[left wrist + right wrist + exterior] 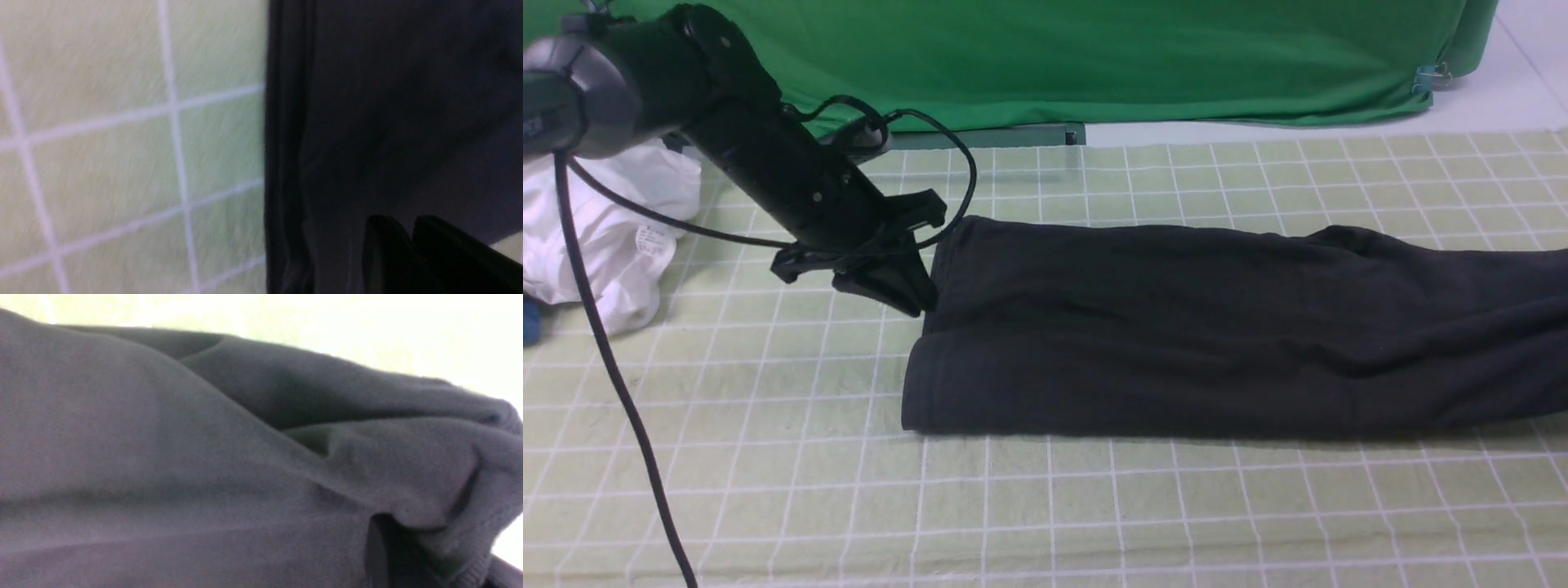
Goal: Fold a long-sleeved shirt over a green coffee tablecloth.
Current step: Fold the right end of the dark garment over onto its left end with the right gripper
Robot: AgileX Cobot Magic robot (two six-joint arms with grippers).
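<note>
The long-sleeved shirt lies as a long black folded band across the green coffee tablecloth, running off the right side of the front view. My left gripper is at the shirt's left end, about midway along it. In the left wrist view its two dark fingers stand close together on the black fabric, beside the gridded cloth. My right arm is outside the front view. Its wrist view is filled with shirt fabric, which bunches over the dark gripper near a ribbed hem.
A crumpled white garment lies at the far left with something blue beside it. A plain deep-green backdrop hangs along the back. The left arm's black cable trails down across the cloth.
</note>
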